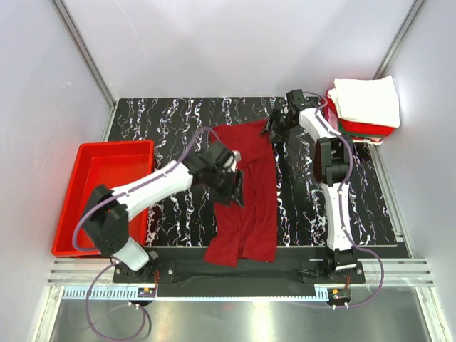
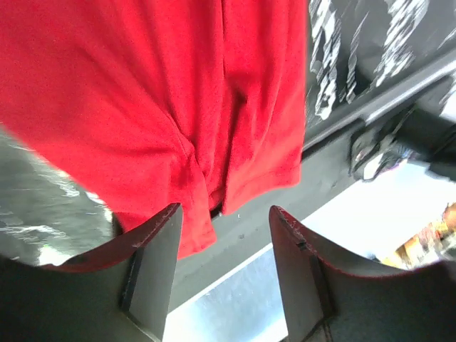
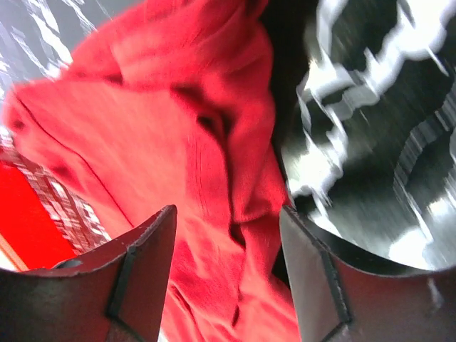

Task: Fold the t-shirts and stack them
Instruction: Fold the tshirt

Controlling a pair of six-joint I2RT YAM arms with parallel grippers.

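Note:
A dark maroon-red t-shirt point(image 1: 249, 192) lies crumpled lengthwise on the black marbled table, its hem hanging over the near edge. My left gripper point(image 1: 239, 189) hovers over the shirt's left middle; in the left wrist view point(image 2: 224, 210) its jaws are open and empty, with the shirt point(image 2: 164, 107) beyond them. My right gripper point(image 1: 274, 128) is at the shirt's far right corner; in the right wrist view point(image 3: 228, 210) its jaws are open, just above bunched fabric point(image 3: 178, 149). A stack of folded t-shirts point(image 1: 365, 103), white on top with red and green beneath, sits at the back right.
A rigid red plastic tray point(image 1: 107, 153) stands at the table's left side. The table's near edge and a metal rail point(image 1: 235, 271) run below the shirt's hem. White walls close in the back and sides.

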